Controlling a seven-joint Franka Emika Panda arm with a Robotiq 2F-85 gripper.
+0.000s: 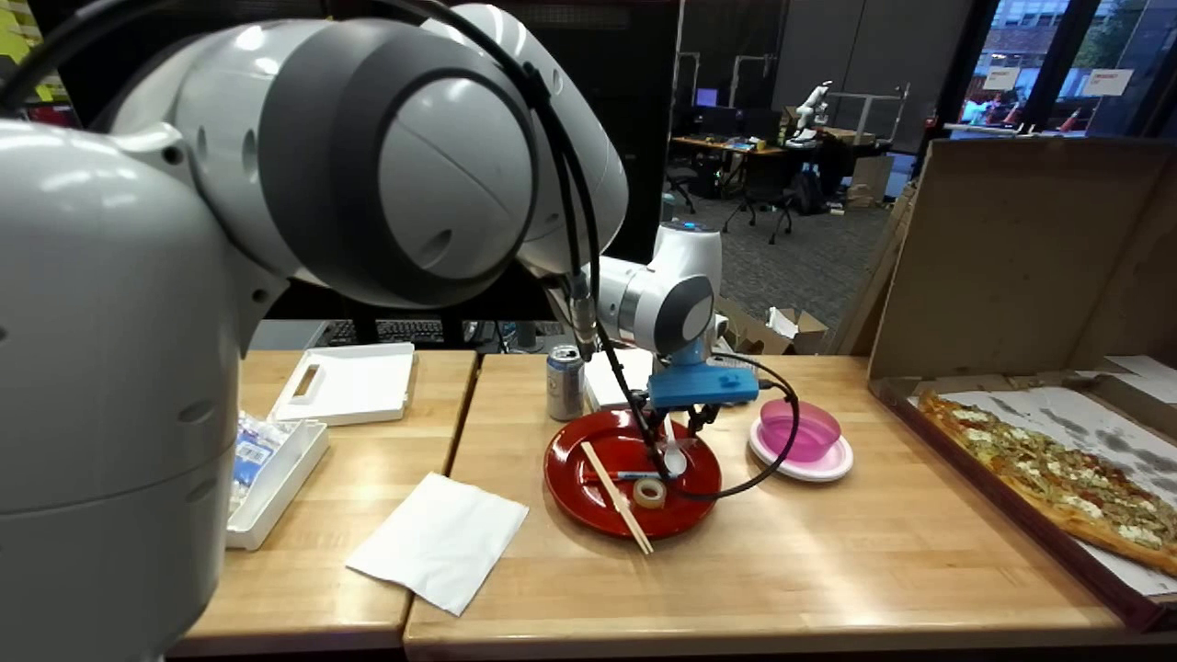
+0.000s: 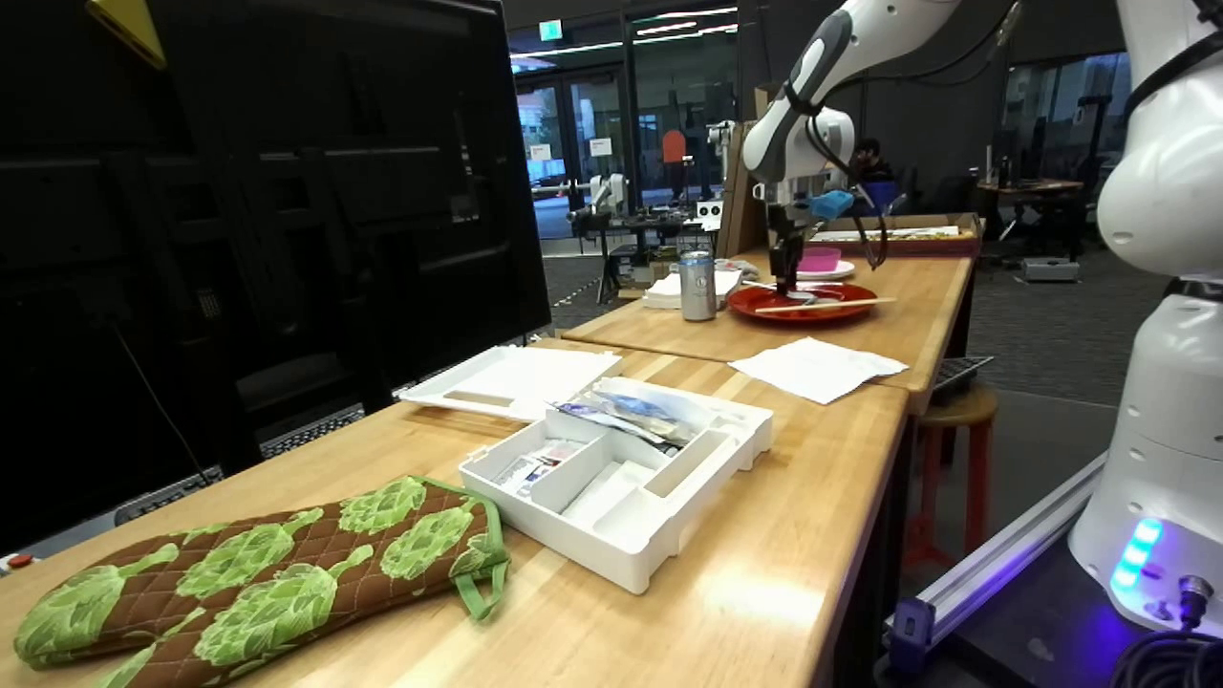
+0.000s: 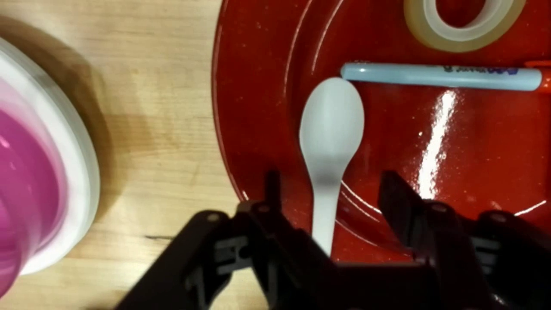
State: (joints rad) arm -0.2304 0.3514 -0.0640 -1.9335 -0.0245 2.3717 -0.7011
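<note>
Over the red plate (image 3: 254,107), the tool (image 3: 331,186) stands wide and holds nothing; in the wrist view its fingers flank the white spoon (image 3: 331,125), a spread that seems suited to straddling its handle. The white spoon lies in the red plate, handle crossing the rim, which probably props it; the marker (image 3: 443,76) and tape roll (image 3: 458,39) lie farther in, likely corralled by that raised rim.

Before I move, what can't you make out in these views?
Spoon: handle end hidden by the gripper, wrist view.
Marker: lettering blurred, red end cut off by the right edge, wrist view.
Tape roll: cut off by the top edge, wrist view.
Packets in white box: print too small to read, in an exterior view.
</note>
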